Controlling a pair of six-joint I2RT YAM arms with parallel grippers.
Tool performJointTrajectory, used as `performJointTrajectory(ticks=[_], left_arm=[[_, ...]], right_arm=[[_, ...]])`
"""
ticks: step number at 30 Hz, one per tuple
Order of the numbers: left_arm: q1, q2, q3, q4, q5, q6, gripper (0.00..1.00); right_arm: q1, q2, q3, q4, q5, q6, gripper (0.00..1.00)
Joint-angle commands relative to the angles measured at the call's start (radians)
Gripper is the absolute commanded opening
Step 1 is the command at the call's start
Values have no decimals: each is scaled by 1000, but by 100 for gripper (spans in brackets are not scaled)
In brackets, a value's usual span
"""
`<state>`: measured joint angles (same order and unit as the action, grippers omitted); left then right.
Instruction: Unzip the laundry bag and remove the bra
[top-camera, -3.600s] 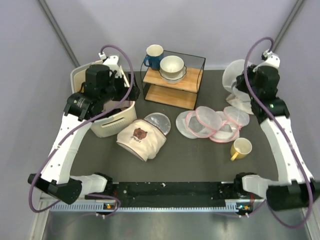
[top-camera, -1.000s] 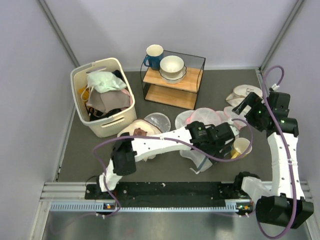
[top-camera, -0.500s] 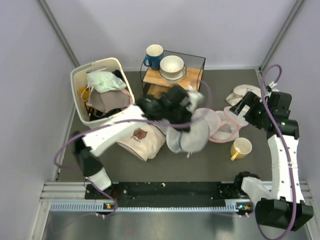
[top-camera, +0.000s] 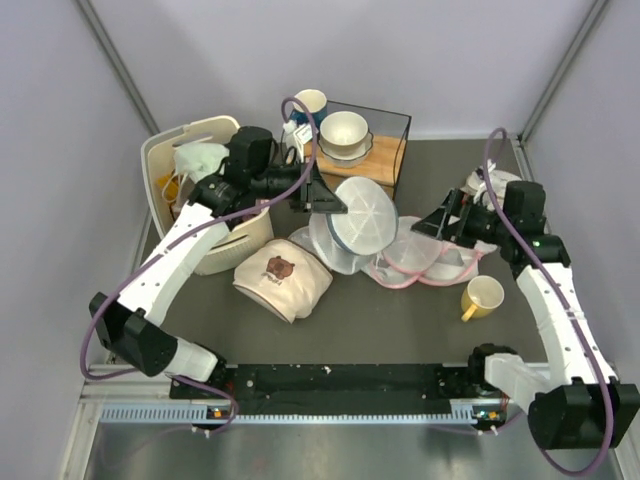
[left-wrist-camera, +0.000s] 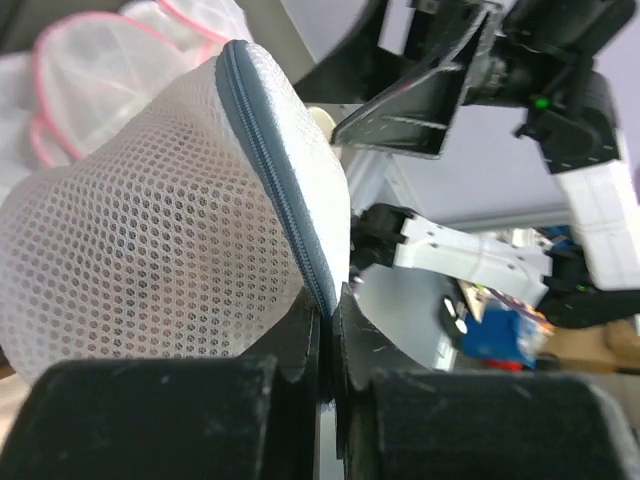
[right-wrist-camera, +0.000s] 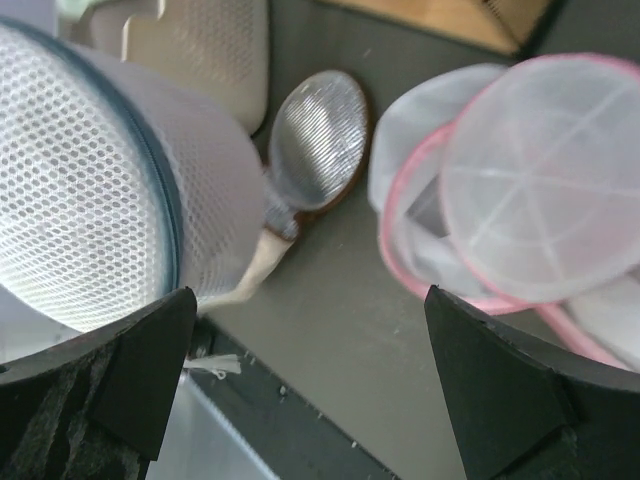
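The left gripper (left-wrist-camera: 325, 312) is pinched tight on the zip edge of the white mesh laundry bag (top-camera: 362, 215). It holds the bag up in the middle of the table, just in front of the wooden shelf (top-camera: 385, 165). The zip looks closed. The right gripper (top-camera: 441, 220) has its fingers wide apart and holds nothing. It hangs right of the bag, over the pink-trimmed mesh bags (top-camera: 430, 258).

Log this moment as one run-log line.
left gripper shut on laundry bag rim | right gripper open, empty | zip closed | bra not visible
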<state>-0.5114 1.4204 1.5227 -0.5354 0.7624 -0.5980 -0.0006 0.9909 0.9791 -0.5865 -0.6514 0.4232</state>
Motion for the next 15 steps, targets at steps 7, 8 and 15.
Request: performJointTrajectory(ticks=[7, 8, 15], left_arm=[[8, -1, -57, 302, 281, -126, 0], [8, 0, -68, 320, 288, -129, 0], [7, -11, -174, 514, 345, -233, 0]], right_arm=[[50, 47, -106, 321, -351, 107, 99], [51, 66, -111, 355, -400, 138, 99], [71, 68, -160, 577, -447, 242, 99]])
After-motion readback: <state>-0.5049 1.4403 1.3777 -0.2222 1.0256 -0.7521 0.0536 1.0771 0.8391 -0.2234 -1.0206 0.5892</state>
